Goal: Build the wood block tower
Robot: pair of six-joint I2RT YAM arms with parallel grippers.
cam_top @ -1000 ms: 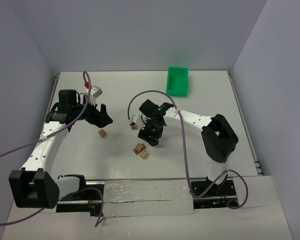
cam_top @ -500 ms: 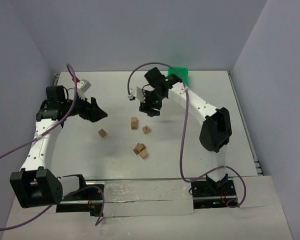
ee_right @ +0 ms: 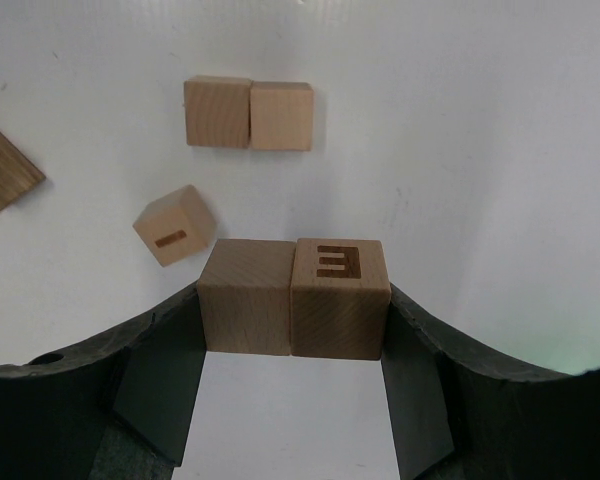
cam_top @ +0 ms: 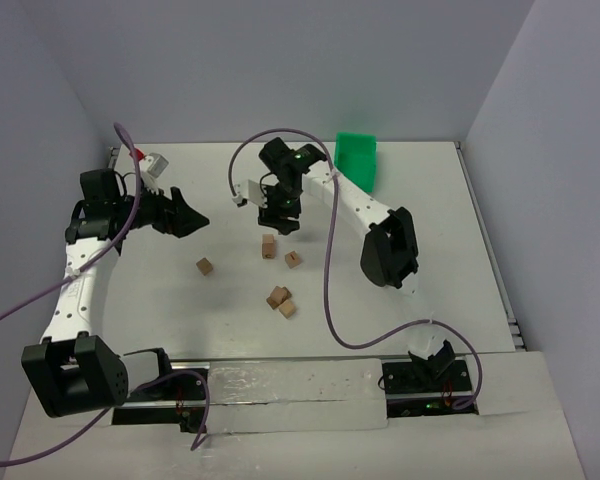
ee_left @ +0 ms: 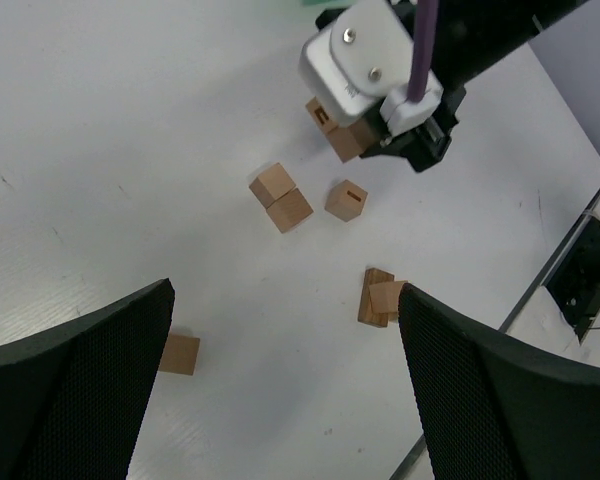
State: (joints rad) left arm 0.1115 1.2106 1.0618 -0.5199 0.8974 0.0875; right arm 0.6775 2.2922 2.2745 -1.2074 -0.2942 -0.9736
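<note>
The right arm reached from its base at the lower right of the overhead view, bent at an elbow at mid-right, and ran up and left to the upper centre. There the wrist turned down, so the right gripper (cam_top: 280, 222) pointed at the table (cam_top: 450, 220). Its jaws were clamped on two held blocks (ee_right: 340, 297) pressed side by side, the right one bearing a dark mark. Just below the gripper lay a touching pair (cam_top: 268, 246) of blocks; stacked or side by side, I could not tell. A single block (cam_top: 293, 259) sat just right of them, a lone block (cam_top: 205, 266) lay to the left, and two loose blocks (cam_top: 278, 296) lay lower centre. The left arm rose along the left edge and folded over at the top, with the left gripper (cam_top: 188, 217) pointing right, jaws spread wide and holding nothing. A green bin (cam_top: 357, 160) stood at the upper centre.
</note>
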